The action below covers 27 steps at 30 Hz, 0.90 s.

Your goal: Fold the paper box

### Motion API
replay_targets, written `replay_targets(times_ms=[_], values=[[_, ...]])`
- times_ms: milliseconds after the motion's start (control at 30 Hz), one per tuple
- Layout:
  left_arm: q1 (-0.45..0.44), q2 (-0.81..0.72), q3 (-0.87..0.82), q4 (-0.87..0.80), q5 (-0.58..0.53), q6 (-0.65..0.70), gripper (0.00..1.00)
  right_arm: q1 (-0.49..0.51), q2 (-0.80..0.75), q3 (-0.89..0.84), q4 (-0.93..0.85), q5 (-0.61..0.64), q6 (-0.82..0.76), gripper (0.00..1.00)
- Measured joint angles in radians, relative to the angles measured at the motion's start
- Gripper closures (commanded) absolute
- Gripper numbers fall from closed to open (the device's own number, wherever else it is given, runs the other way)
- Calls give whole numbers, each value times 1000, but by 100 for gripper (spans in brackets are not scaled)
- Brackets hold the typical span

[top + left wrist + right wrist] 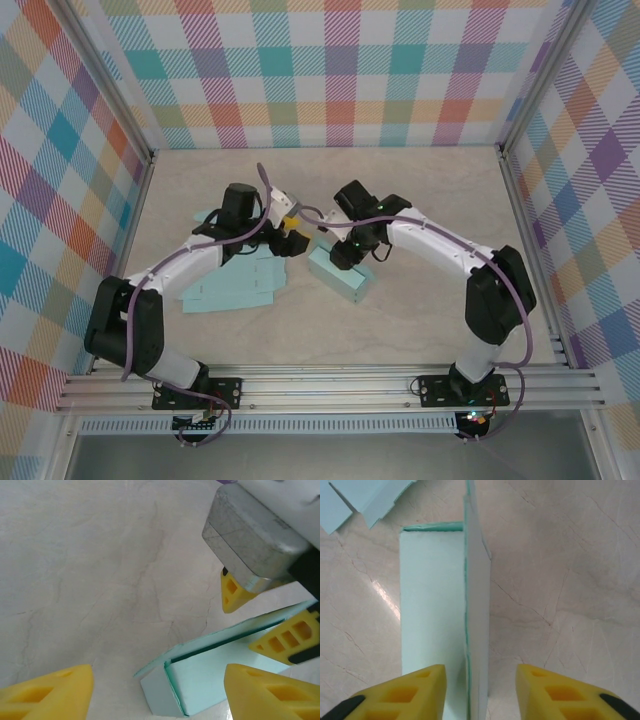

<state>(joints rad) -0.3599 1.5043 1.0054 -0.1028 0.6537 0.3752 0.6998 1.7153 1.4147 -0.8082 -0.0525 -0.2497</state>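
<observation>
A beige tabletop [420, 190] with faint marble veining fills the middle of the overhead frame. Three cloth walls enclose it, all printed in a pastel plaid of teal, orange, pink, purple and yellow: the back wall [340, 70] across the top, the left wall [60, 200] and the right wall [590, 200] slanting outward. Aluminium posts [115, 90] run up the two back corners. Slotted aluminium rails [330, 385] cross the lower edge, with a grey surface [330, 455] below them. The light is soft and even; a pale glare [385, 597] lies on the veined surface at the left of the right wrist view.
</observation>
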Motion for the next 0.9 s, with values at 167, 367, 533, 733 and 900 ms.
replay_targets(times_ms=[167, 367, 533, 733, 900], values=[[0, 49, 96, -126, 16, 101, 30, 0, -74, 0, 0, 18, 56, 52], [0, 103, 188, -291, 18, 225, 34, 0, -196, 1, -18, 107, 222, 47], [-5, 167, 283, -420, 6, 307, 36, 0, -280, -37, -44, 170, 374, 46], [-31, 243, 355, -533, -28, 391, 35, 0, -412, -185, -51, 164, 503, 47], [-49, 267, 369, -581, -38, 420, 35, 0, -473, -283, -44, 138, 575, 48]])
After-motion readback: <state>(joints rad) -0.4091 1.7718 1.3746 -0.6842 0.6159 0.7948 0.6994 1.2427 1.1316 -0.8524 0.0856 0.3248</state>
